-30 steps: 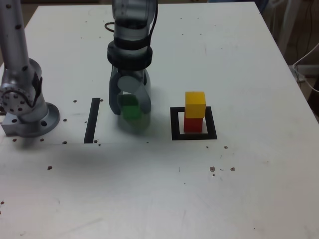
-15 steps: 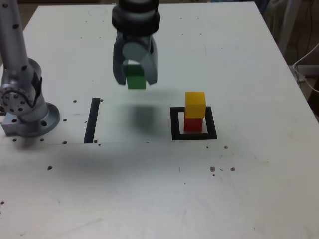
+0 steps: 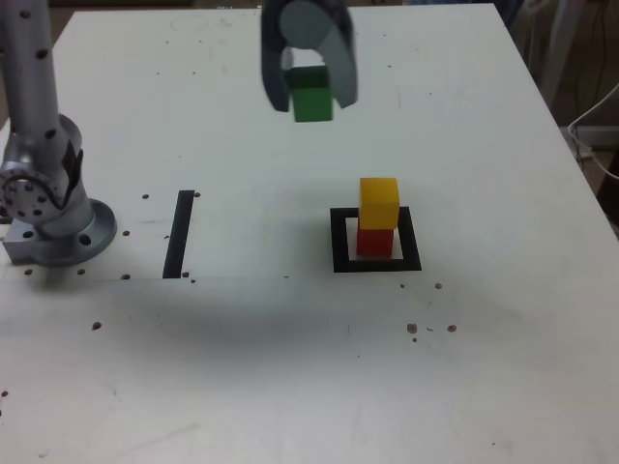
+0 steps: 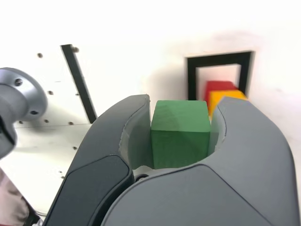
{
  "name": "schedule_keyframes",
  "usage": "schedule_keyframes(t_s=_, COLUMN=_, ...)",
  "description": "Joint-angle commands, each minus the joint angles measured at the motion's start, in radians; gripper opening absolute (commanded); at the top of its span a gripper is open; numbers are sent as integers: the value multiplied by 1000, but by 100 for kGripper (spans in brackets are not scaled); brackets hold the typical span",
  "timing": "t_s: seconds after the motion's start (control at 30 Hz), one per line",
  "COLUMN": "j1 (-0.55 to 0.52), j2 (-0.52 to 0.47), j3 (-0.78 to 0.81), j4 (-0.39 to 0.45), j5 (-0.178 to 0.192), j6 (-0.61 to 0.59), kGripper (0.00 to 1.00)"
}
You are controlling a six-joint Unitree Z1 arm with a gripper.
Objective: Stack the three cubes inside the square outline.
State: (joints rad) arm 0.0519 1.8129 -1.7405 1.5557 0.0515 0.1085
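With the yellow cube (image 3: 378, 203) stacked on the red cube (image 3: 374, 242) inside the black square outline (image 3: 339, 254), I have one placement left: the green cube (image 3: 311, 95), clamped between the closed fingers of my tool (image 3: 311, 89), raised above the surface (image 3: 464, 358), left of the stack in the exterior view.

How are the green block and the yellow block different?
The green block is green, but the yellow block is yellow. The green block is held up in the air by the claw, while the yellow block sits on top of the red block. Both are solid-colour blocks.
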Motion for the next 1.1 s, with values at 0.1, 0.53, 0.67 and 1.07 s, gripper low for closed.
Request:
schedule_keyframes(t_s=0.1, j1=-32, j2=59, j3=-116, j4=39, j5=-17, j6=-11, kGripper=26)
schedule_keyframes(t_s=0.53, j1=-69, j2=153, j3=-158, j4=25, j5=-26, j6=-39, kGripper=26)
schedule_keyframes(t_s=0.67, j1=-87, j2=172, j3=-161, j4=23, j5=-26, j6=-63, kGripper=26)
schedule_keyframes(t_s=1.07, j1=-92, j2=218, j3=-151, j4=8, j5=-22, j6=-98, kGripper=26)
